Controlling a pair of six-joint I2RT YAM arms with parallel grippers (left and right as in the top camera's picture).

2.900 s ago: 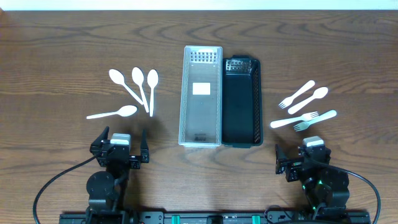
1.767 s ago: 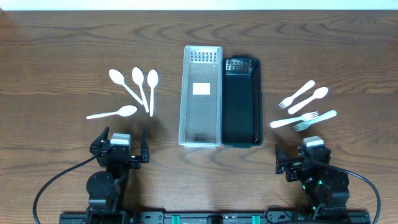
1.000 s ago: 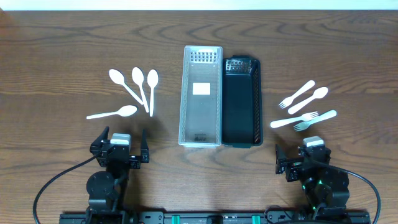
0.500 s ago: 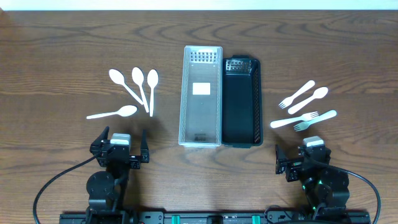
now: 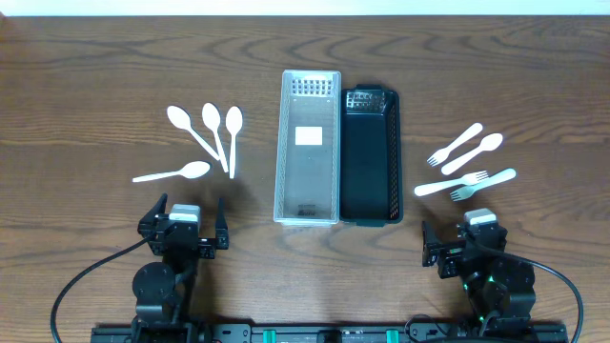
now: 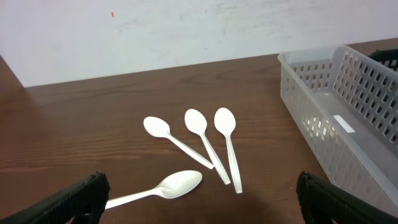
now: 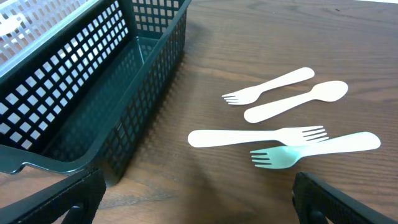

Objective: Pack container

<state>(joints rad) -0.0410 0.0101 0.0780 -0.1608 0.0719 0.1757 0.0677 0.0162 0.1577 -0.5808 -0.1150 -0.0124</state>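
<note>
Left tool (image 5: 187, 215) sat at my edge of the table (image 5: 86, 67), fingers (image 6: 74, 198) spread wide and gripping nothing. Just ahead of it lay the spoons (image 5: 212, 120), all white. Three were fanned out with bowls pointing away from me and handles converging. The fourth lay crosswise, nearer the tool.

Right tool (image 5: 463, 234) looked the same: spread open, nothing pinched, parked at the near edge on the other side. In front of it were three forks (image 5: 456, 144) and an odd spoon (image 5: 474, 152), loosely side by side. The two nearest forks lay very close together, and I couldn't tell if they touched.

Between the two piles, mid-table, stood the clear bin (image 5: 283, 143) and the black bin (image 5: 394, 152). They were side by side with long walls touching, clear one on the left. The clear bin had a small white label (image 5: 308, 135) on its floor.
</note>
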